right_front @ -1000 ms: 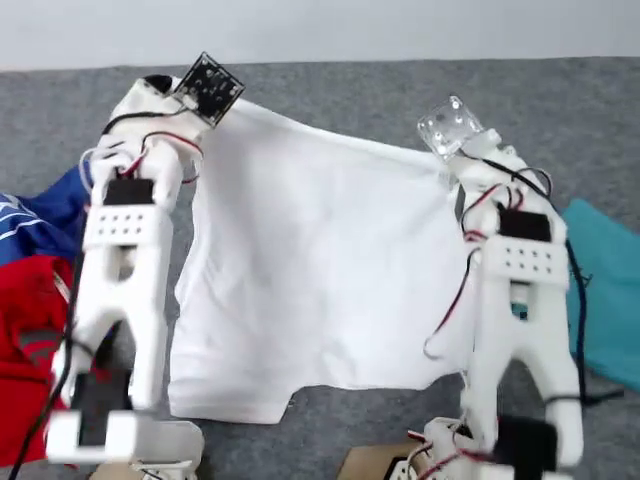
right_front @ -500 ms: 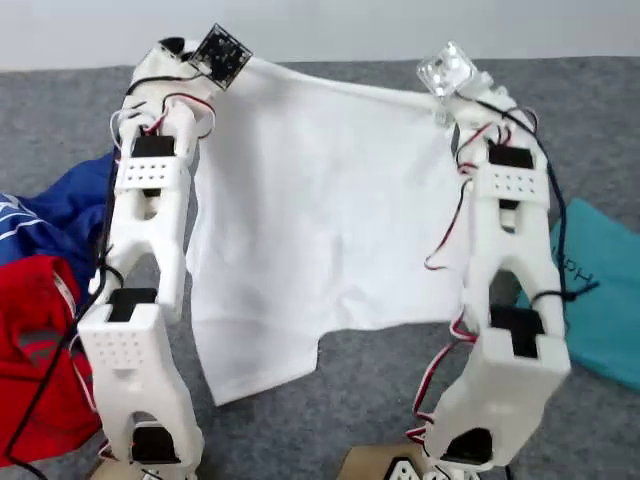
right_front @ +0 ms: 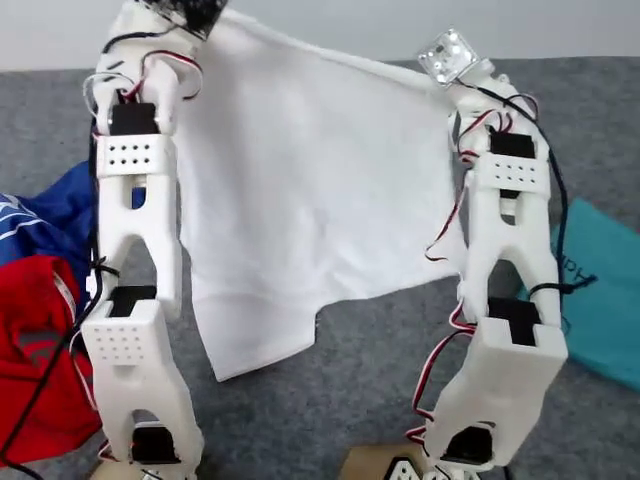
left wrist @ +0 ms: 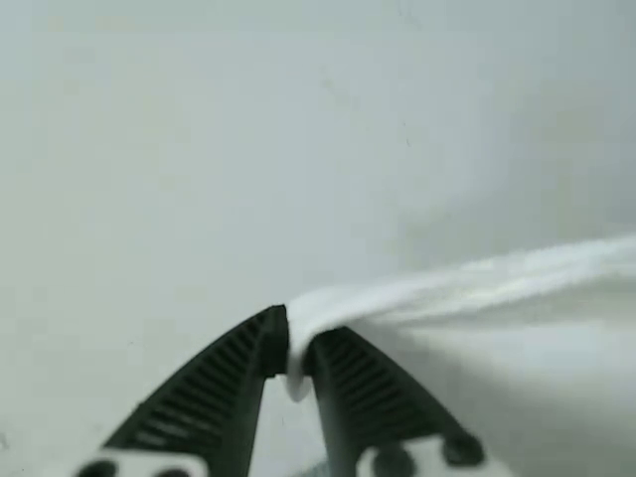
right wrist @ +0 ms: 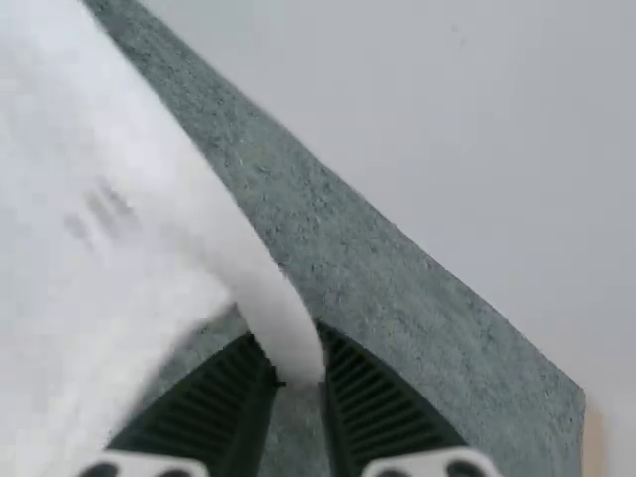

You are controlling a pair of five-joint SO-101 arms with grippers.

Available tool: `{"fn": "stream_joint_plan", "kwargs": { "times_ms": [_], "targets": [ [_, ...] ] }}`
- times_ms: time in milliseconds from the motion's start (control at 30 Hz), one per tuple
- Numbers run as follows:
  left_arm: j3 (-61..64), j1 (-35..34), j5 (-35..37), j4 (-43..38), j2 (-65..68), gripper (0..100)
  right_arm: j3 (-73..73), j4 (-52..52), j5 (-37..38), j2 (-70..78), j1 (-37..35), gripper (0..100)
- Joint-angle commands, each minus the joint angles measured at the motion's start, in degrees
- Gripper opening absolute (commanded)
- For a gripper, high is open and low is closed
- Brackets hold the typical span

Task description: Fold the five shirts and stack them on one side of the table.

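white shirt (right_front: 310,180) spread wide in high view; wrist views show left tool (left wrist: 289,343), right tool (right wrist: 290,360) each clamped on edge.

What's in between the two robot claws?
The white shirt hangs spread between the left claw and the right claw, each pinching its edge; the high view shows it.

Two white arms side by side, left arm (right_front: 135,230) and right arm (right_front: 512,250) both stretched far forward, left wrist farther out, left end effector (left wrist: 288,343) and right end effector (right wrist: 290,360) each pinched tight on an edge of the white shirt (right_front: 310,190)
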Motion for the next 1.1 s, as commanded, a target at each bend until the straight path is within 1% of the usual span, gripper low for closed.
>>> {"fn": "stream_joint_plan", "kwargs": {
  "times_ms": [0,67,167,233,333,467,600,700,800,900,1067],
  "targets": [
    [-2.3,0.5,-2.0,1.7,0.0,0,-2.8,1.0,-0.7,-1.4,1.9,1.0],
    [-2.3,0.4,-3.5,6.9,0.0,0,-2.8,3.6,0.7,-1.5,1.9,1.0],
    [-2.8,0.5,-5.7,18.5,-0.4,0,-2.8,9.3,4.4,-1.5,1.9,1.0],
    [-2.8,0.6,-6.9,24.3,-0.3,0,-2.8,12.1,4.8,-1.5,1.9,1.0],
    [-1.9,0.5,-7.2,28.3,0.3,0,-2.8,14.0,4.7,-1.3,1.8,1.0],
    [-0.7,0.3,-7.2,32.9,1.7,0,-2.9,13.8,4.5,-0.1,1.0,1.0],
    [-0.6,-0.4,-7.2,40.5,2.5,0,-2.9,15.6,-1.0,2.3,0.2,1.0],
    [-0.8,-1.2,-7.1,45.9,3.1,1,-3.0,20.5,-5.0,3.8,-0.5,1.1],
    [-1.3,-1.8,-6.3,49.1,2.6,8,-3.0,27.8,-8.6,4.3,-1.1,1.5],
    [-5.1,-3.0,0.0,49.4,2.1,14,-3.0,34.2,-11.8,4.4,-1.3,6.7],
    [-15.0,-2.9,6.2,49.2,2.5,18,-3.2,41.3,-18.1,4.1,-1.1,17.9]
  ]
}}
